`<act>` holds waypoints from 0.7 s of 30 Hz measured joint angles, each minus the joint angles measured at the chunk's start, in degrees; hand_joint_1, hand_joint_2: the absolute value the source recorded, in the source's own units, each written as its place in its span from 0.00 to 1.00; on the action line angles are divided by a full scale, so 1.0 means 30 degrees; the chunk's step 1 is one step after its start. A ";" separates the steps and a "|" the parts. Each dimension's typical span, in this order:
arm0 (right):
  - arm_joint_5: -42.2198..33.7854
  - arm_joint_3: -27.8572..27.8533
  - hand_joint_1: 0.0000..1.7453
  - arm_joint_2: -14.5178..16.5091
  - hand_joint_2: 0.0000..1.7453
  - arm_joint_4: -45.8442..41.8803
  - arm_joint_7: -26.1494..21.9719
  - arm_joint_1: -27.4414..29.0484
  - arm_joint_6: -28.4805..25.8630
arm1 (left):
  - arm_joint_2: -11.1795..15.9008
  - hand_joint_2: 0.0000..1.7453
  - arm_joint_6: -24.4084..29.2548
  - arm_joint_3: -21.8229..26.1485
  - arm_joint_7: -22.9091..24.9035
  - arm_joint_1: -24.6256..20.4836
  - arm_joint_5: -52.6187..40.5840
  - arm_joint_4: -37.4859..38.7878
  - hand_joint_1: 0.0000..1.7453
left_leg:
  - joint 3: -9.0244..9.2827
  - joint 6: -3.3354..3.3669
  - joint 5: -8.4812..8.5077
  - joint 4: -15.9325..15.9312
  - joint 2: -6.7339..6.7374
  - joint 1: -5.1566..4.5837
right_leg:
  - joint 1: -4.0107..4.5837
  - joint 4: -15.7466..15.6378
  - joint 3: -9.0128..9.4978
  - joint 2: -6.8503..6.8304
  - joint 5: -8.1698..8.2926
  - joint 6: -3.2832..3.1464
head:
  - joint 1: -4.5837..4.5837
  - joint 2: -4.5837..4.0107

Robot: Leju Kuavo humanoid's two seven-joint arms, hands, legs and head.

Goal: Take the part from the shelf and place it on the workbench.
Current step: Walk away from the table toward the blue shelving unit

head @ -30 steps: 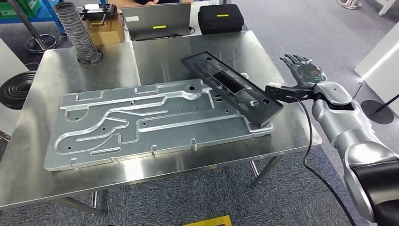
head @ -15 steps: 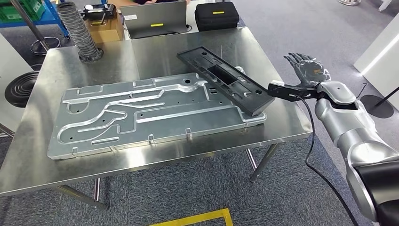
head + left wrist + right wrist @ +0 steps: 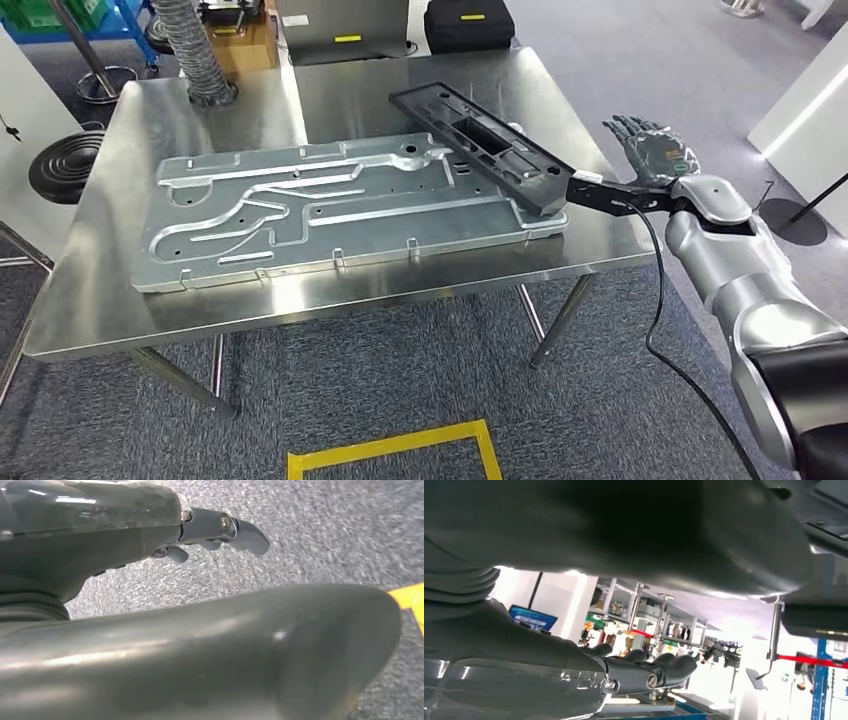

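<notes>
One steel worktop (image 3: 90, 300) is seen, bearing one large aluminium plate (image 3: 300, 215) and one black part (image 3: 480, 150). One ribbed hose (image 3: 195, 50), one laptop (image 3: 345, 25) and one black case (image 3: 468, 22) are counted at its far edge. One yellow floor marking (image 3: 395, 448) is seen.

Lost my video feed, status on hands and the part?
Right hand open, beside workbench. Left hand empty, over floor. Black plastic part lying on aluminium plate. Nothing in the way.

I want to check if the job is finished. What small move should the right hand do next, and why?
Probably draw the right hand away from the workbench. Its fingers are spread and hold nothing, and the black part already lies there, partly on the metal plate.
</notes>
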 joint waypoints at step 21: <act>-0.0838 -0.1384 0.00 -0.0268 0.00 0.0479 0.0213 0.0557 -0.0488 | -0.0058 0.00 0.0002 0.0047 0.0137 0.0007 -0.0159 0.0000 0.00 | -0.3531 -0.0931 -0.1059 0.5550 -0.0025 0.0128 | 0.0072 -0.1249 0.1480 -0.0119 -0.0099 -0.0854 | -0.0004 0.0004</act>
